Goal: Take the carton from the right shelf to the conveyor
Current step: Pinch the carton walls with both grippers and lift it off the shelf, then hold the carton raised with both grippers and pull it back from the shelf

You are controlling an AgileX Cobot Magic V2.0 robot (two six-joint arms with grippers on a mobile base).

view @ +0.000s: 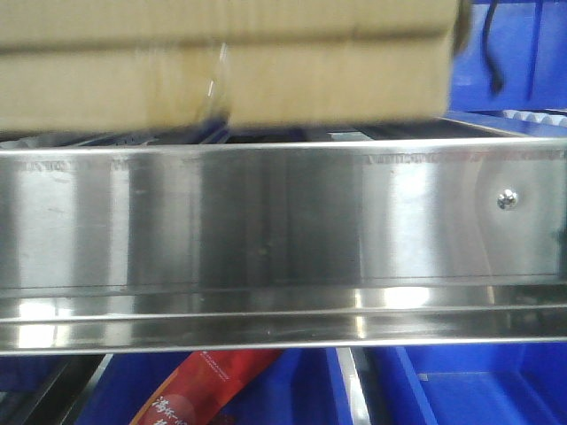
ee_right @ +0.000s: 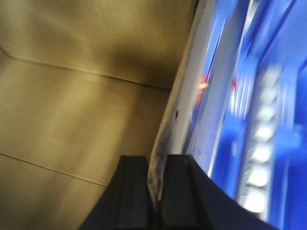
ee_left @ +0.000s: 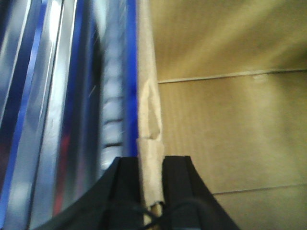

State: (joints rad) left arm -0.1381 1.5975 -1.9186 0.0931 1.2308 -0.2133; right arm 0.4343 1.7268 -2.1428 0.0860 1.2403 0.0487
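Your left tool [ee_left: 151,165] is closed down to a narrow slot on an upright edge of the carton [view: 221,62]. The board is pinched between both fingers [ee_left: 127,191], just below a small torn notch [ee_left: 149,112]. Your right tool [ee_right: 154,165] is clamped the same way on another edge of the carton, one glossy with tape. The box sits above the steel front rail [view: 266,221] of the shelf [view: 106,292], its lower edge close over the rail's top lip. You cannot tell whether it touches the shelf behind the rail. Blue bins [view: 478,390] lie below the rail. This looks like the lift-out step. Next you should raise both arms evenly, clear the rail, draw back and turn toward the conveyor, which is out of view.
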